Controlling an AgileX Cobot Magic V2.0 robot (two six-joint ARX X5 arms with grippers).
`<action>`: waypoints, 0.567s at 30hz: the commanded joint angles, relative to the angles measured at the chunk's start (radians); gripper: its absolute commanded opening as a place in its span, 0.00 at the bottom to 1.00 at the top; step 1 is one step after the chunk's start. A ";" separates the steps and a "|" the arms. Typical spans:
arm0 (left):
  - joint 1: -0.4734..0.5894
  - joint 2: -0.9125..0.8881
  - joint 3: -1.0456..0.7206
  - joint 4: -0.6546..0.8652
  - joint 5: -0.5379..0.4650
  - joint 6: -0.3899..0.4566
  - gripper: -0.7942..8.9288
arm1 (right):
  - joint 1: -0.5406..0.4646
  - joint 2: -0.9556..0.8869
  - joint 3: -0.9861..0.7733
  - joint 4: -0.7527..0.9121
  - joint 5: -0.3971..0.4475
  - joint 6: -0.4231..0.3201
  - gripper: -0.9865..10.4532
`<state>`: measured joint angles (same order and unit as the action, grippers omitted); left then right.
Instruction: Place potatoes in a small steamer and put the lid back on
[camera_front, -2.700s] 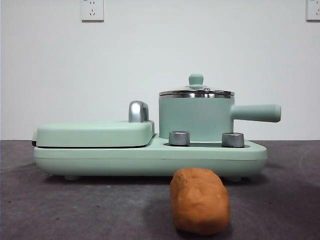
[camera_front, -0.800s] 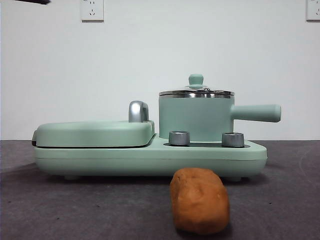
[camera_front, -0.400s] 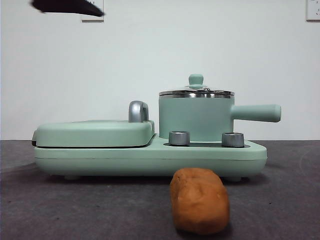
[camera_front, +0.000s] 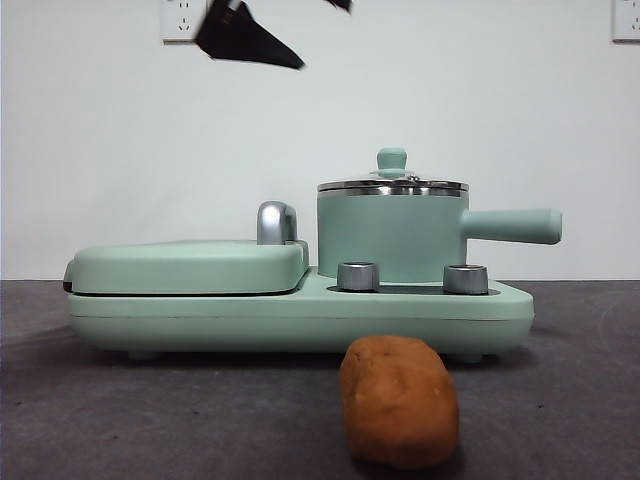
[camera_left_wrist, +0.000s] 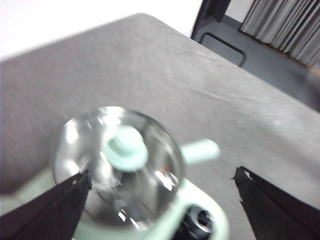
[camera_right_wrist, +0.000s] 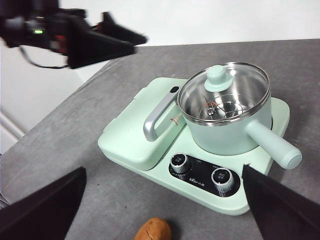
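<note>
Above the steamer (camera_front: 392, 238), the left gripper (camera_left_wrist: 162, 200) is hovering, jaws spread wide and holding nothing. Lid (camera_left_wrist: 118, 164) is sitting on it: rigid, slick; grasp the knob (camera_left_wrist: 126, 148). Potato (camera_front: 398, 400) is lying at the steamer's 6 o'clock.

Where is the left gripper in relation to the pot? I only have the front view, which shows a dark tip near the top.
Observer: The left gripper hangs above the lid, jaws open wide, either side of it.
Operator: Is the lid on?
Observer: Yes, it sits on the small steamer, knob up.
Operator: And the right gripper?
Observer: The right gripper is open, back over the table's near side, with the potato below it.
</note>
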<state>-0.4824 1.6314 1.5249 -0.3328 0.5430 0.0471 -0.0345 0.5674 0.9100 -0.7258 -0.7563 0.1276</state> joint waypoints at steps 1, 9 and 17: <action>-0.019 0.071 0.024 0.093 -0.022 0.089 0.56 | 0.000 0.006 0.014 0.006 0.000 0.003 0.52; -0.060 0.189 0.024 0.248 -0.071 0.159 0.56 | 0.000 0.006 0.014 0.006 -0.001 0.003 0.52; -0.095 0.261 0.042 0.284 -0.110 0.174 0.56 | 0.000 0.006 0.014 0.006 -0.001 0.003 0.52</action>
<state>-0.5694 1.8683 1.5383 -0.0628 0.4339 0.2016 -0.0345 0.5674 0.9104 -0.7258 -0.7567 0.1276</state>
